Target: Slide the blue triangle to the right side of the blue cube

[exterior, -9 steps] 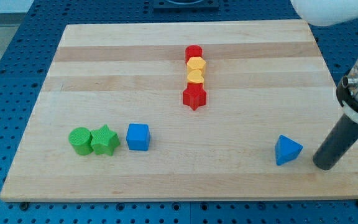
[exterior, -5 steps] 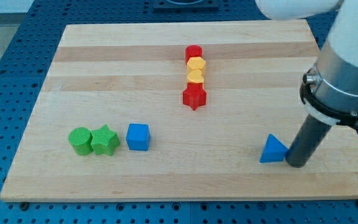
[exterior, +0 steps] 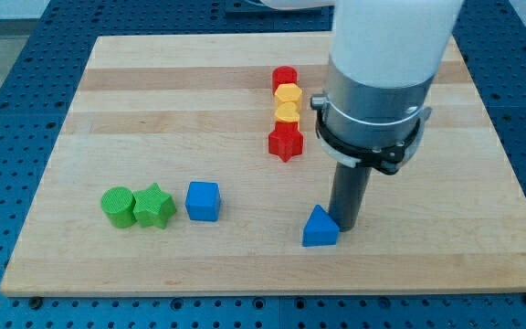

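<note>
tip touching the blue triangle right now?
Touching. In the camera view, my tip sits flush against the upper right edge of the blue triangle, with no board visible between them. The blue cube lies well off to the view's left.

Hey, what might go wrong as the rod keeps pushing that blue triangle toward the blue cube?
My tip touches the blue triangle at its upper right, off centre, so the triangle may spin or slip past the rod. If the push runs too far, the triangle could hit the blue cube and shove it into the green star just left of it.
</note>
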Tool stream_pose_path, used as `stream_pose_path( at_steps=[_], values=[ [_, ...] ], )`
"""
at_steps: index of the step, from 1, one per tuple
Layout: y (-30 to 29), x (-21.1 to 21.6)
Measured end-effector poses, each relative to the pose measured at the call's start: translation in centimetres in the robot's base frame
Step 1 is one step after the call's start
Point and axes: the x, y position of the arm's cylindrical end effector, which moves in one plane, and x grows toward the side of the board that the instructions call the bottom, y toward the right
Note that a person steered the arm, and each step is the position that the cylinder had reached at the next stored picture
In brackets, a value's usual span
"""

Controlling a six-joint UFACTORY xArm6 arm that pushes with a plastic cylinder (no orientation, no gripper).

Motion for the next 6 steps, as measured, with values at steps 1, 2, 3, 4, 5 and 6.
stream_pose_path(
  at_steps=[1,2,3,4,5,6],
  values=[
    [3.5,0.9],
    [4.2,3.6],
    [1.4,3.2],
    [-2.3,1.5],
    [-6.7,0.5],
    [-10.0,0.2]
  ],
)
